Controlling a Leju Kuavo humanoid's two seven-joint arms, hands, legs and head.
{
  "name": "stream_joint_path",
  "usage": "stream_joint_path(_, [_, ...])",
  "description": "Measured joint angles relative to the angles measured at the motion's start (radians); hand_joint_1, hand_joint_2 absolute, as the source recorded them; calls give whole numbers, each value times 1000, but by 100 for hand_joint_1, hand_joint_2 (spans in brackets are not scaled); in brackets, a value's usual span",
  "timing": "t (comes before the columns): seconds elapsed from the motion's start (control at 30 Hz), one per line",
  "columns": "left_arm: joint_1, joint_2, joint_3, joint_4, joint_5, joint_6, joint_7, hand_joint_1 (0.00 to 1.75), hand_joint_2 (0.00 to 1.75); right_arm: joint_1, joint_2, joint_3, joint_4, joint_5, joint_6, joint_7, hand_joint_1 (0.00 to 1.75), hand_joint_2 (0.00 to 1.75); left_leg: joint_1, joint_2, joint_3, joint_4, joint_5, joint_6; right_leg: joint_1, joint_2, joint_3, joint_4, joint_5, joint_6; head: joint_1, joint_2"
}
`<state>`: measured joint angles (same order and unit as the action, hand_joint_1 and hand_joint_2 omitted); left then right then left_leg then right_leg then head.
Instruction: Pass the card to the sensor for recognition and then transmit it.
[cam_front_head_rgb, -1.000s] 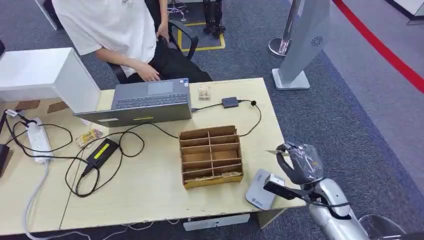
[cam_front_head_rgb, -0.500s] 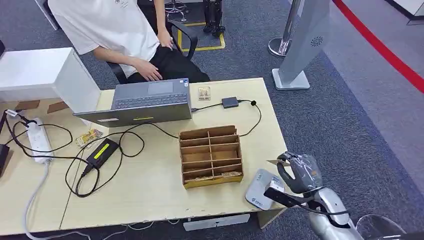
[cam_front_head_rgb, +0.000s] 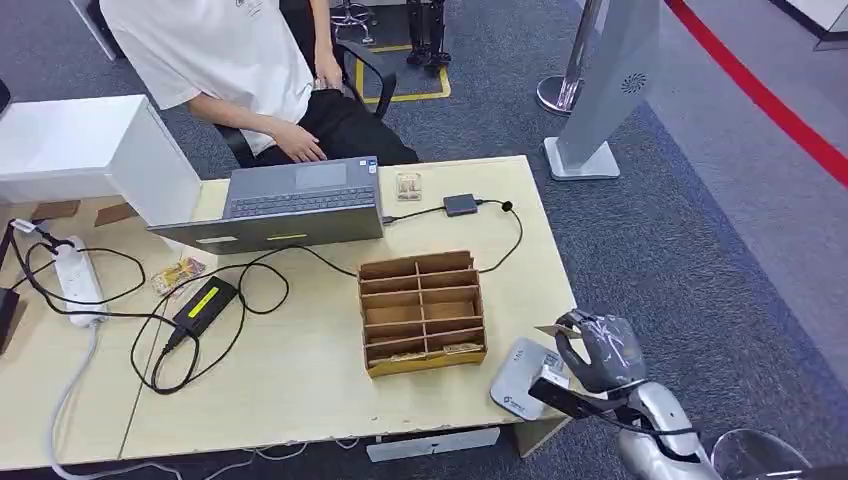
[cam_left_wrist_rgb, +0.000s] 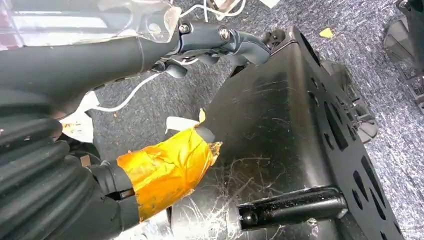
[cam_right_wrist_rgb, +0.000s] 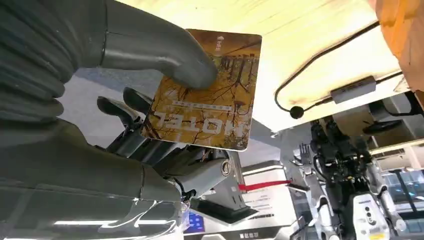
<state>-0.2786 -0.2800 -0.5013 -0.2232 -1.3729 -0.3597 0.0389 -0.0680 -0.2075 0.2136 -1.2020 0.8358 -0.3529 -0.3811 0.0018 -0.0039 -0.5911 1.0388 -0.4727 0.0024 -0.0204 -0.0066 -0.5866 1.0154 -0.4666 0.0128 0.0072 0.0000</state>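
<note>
At centre frame sits a brown cardboard divided box (cam_front_head_rgb: 423, 311). Lower right, a grey rounded card sensor (cam_front_head_rgb: 521, 377) lies at the table edge; just beside it, the right hand (cam_front_head_rgb: 600, 347) pinches a golden hotel card (cam_right_wrist_rgb: 207, 90). The left hand is open and empty.

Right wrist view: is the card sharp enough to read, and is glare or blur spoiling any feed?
Right wrist view: the card is sharp, its HOTEL print legible though turned; bright ceiling lights glare behind the right hand. Head view: evenly lit, soft shadows, the card too small to read. Left wrist view: the left hand looms close, bright glare on clear plastic.
</note>
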Motion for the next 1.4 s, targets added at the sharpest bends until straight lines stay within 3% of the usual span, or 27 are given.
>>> stream_joint_path(1.4, [1,1,2,0,4,3,-1,0,175,47,2,-83,18,12,4,-10,175,175,0,0,0,0,0,0,0,0,0,0,0,0,0,0])
